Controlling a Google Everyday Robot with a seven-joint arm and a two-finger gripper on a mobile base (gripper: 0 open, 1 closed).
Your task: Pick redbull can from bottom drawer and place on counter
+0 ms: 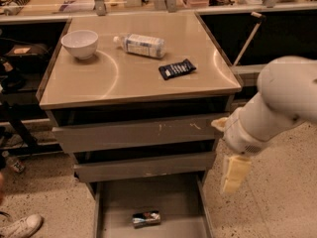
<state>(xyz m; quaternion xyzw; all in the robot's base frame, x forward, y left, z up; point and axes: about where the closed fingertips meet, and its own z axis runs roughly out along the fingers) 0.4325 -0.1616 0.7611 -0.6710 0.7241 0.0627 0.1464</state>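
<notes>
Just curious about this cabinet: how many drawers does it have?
3, stacked under the counter: top drawer, middle drawer, and the pulled-out bottom drawer holding the redbull can. None seems hidden. The gripper hangs to their right.

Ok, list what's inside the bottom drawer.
Only the redbull can, lying sideways on the bottom drawer floor; the drawer's rear is hidden under the middle drawer. The gripper hangs outside it.

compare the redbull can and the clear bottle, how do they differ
The redbull can is shorter and made of shiny dark metal; the clear bottle is longer, plastic, and has a white label. The can lies in the open bottom drawer; the bottle lies up on the counter. Both lie on their sides. The gripper hangs to the right of the drawers, touching neither.
</notes>
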